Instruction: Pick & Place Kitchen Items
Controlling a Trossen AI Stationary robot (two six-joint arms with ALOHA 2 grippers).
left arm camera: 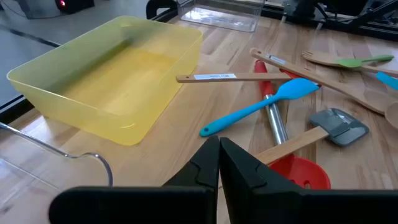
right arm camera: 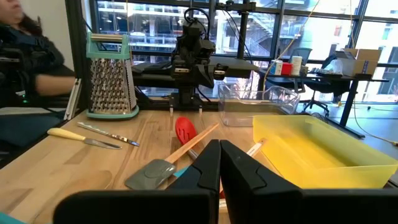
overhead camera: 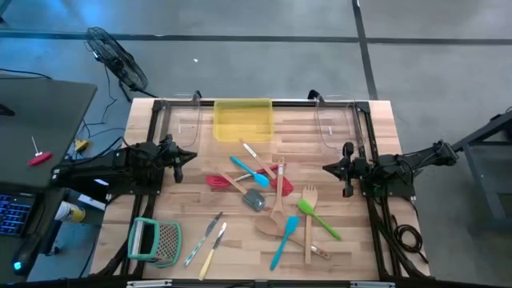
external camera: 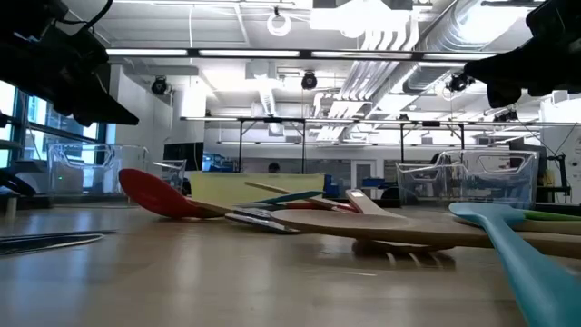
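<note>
Wood surface (overhead camera: 184,204): holds the kitchen items (overhead camera: 268,192), piled in the middle, near the yellow bin (overhead camera: 242,120).
Left claw (overhead camera: 182,158): pressed together, holds nothing, waits at the left side.
Right claw (overhead camera: 330,169): pressed together, holds nothing, waits at the right side.
Good way: spread one claw first, pick a top item like the blue spatula (left arm camera: 258,107), and pinch its handle.
</note>
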